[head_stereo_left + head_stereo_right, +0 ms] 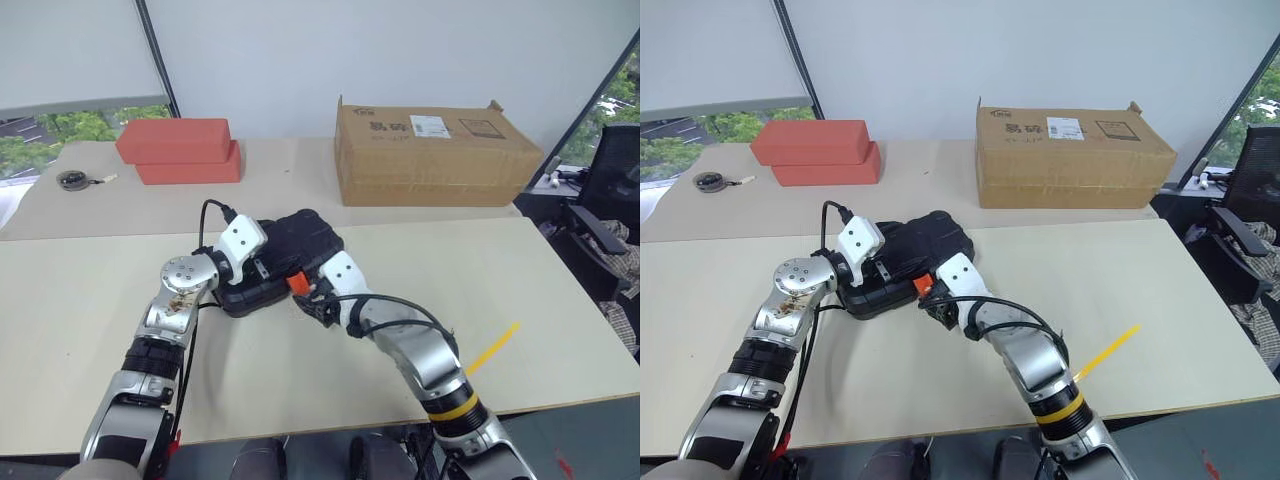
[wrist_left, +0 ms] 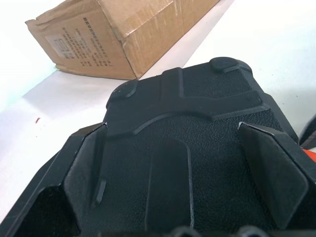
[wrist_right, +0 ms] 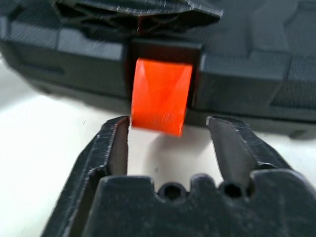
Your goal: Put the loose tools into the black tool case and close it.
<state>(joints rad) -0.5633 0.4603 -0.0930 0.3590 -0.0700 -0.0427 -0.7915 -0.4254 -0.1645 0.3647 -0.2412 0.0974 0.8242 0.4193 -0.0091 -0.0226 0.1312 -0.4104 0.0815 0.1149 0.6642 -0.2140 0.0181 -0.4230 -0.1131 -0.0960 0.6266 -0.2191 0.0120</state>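
- Black tool case (image 1: 285, 255) lies closed on the near table (image 1: 90, 300), lid down; no loose tools lie on the table, so they are presumably inside.
- Left gripper (image 1: 262, 262) rests on the lid, fingers spread wide with the lid between and beneath them; it grips nothing.
- Right gripper (image 3: 168, 140) sits low at the front edge, fingers parted either side of the orange latch (image 3: 160, 96), not clamped on it.
- Handling judgement: rigid moulded plastic, textured, not slippery. With tools inside it should be fairly heavy and slide little. The latch is small and stiff: best pressed flat, not pinched.
- Latch looks tilted out, probably not snapped home.
- Around: cardboard box (image 1: 430, 150) and red boxes (image 1: 180, 150) on the far table, tape measure (image 1: 72, 180) far left; all well apart, nothing obstructs.
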